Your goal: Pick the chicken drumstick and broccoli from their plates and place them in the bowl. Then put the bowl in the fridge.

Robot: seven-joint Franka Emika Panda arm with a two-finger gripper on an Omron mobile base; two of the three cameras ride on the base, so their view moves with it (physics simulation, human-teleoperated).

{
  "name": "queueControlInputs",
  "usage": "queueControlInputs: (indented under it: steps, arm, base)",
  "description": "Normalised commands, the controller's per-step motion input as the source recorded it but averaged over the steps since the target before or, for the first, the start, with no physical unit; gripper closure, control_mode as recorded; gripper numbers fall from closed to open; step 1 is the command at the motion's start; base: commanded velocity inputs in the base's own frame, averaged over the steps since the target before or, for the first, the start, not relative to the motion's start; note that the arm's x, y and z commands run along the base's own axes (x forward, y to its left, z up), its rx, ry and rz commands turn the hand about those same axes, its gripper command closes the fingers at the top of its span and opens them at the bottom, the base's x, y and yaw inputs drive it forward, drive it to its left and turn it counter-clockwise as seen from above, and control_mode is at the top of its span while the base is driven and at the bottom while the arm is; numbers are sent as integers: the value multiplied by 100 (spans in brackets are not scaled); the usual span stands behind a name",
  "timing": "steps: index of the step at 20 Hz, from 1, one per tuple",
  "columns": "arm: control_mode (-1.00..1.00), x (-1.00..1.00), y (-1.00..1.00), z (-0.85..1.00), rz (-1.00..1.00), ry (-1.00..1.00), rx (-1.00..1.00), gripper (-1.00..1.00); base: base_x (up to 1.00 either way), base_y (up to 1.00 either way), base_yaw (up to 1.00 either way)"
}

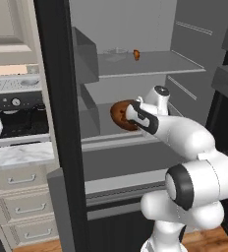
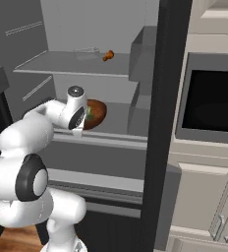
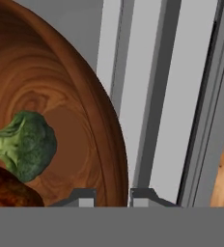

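Observation:
The dark reddish-brown bowl is held tilted just over the middle shelf of the open fridge. My gripper is shut on the bowl's rim, one fingertip inside the wall and one outside. Inside the bowl lies the broccoli, with the chicken drumstick right below it in the hand view. The plates are out of view.
On the upper shelf stand a clear glass bowl and a small orange item. The black fridge door stands to the left, with a coffee machine on the counter beyond it. A microwave is at the right.

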Motion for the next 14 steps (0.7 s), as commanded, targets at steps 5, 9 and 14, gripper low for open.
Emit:
queueControlInputs:
  steps: [5, 9, 14]
  arm:
    - [-100, 45, 1, -14, 0, 1, 1, 100]
    - [-100, 39, 5, -25, 0, 0, 2, 100]
    - [-100, 41, 1, -22, 0, 3, 0, 100]
  base:
    - [0, 0, 0]
    - [0, 0, 0]
    - [0, 0, 0]
